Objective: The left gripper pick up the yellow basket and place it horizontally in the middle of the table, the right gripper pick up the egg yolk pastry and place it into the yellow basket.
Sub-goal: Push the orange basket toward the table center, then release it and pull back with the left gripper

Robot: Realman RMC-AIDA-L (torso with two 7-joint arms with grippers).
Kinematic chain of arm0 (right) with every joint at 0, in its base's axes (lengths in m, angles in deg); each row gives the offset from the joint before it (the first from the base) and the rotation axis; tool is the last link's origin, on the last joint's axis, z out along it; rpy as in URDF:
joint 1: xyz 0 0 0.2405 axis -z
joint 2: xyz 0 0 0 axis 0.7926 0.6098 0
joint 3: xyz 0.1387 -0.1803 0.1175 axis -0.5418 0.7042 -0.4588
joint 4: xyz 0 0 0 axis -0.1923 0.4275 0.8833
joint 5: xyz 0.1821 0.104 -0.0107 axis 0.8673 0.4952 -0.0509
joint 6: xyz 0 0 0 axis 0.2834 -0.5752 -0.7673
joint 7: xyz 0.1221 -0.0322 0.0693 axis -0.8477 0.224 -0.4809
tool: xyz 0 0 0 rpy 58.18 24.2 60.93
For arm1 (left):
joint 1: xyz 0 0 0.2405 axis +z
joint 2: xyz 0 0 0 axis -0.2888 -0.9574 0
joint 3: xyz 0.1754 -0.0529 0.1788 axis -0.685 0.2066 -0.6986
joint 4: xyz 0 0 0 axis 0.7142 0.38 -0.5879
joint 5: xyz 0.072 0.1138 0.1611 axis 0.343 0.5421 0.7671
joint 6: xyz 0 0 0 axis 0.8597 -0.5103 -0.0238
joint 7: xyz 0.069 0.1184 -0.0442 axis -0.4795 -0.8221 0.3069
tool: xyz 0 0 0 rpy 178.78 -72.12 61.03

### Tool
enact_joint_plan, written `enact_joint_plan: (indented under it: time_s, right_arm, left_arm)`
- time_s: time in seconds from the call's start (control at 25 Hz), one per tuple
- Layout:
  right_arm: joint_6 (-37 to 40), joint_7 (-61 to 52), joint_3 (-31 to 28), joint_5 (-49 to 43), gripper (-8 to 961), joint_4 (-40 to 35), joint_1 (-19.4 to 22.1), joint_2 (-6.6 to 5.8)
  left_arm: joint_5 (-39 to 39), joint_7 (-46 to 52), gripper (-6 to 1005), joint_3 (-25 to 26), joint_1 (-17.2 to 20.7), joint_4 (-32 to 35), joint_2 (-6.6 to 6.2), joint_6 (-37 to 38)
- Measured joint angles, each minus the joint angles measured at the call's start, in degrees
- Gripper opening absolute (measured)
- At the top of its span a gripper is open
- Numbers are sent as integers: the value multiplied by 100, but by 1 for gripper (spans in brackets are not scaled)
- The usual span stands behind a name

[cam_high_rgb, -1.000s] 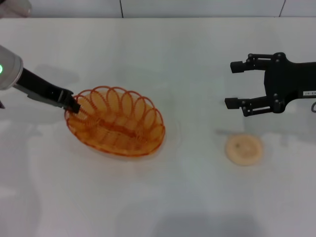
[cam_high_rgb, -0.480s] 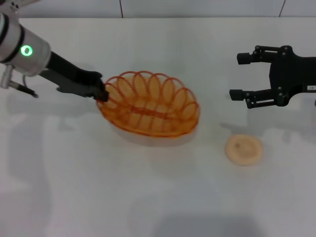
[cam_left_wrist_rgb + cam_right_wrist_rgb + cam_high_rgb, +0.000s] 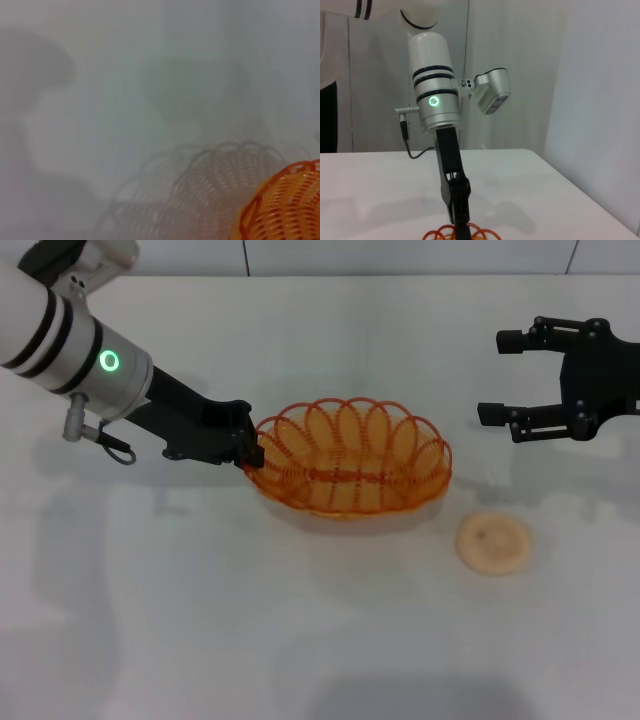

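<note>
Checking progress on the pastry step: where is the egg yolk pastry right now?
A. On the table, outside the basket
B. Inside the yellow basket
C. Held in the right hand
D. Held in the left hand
A. The egg yolk pastry lies on the table, beside the yellow basket, while the right hand hangs open and empty above.

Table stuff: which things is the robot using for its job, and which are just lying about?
For the job:
left gripper, clamped on the rim of the yellow basket
right gripper, open, above the table
egg yolk pastry, lying beside the basket

Just lying about:
nothing else visible
</note>
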Motion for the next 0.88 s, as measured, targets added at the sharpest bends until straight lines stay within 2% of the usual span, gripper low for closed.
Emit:
enact_joint_plan:
  time_s: [0.2,0.88]
  right_arm:
    - [-13,86,0,-1,840,0,32,-10]
    - [-148,151,1,-14,839,35,46,-1]
  left_arm:
    - [14,297,78,1,29,-15,2,-31]
    - [-178,160,88,0,-55,-230,69,-233]
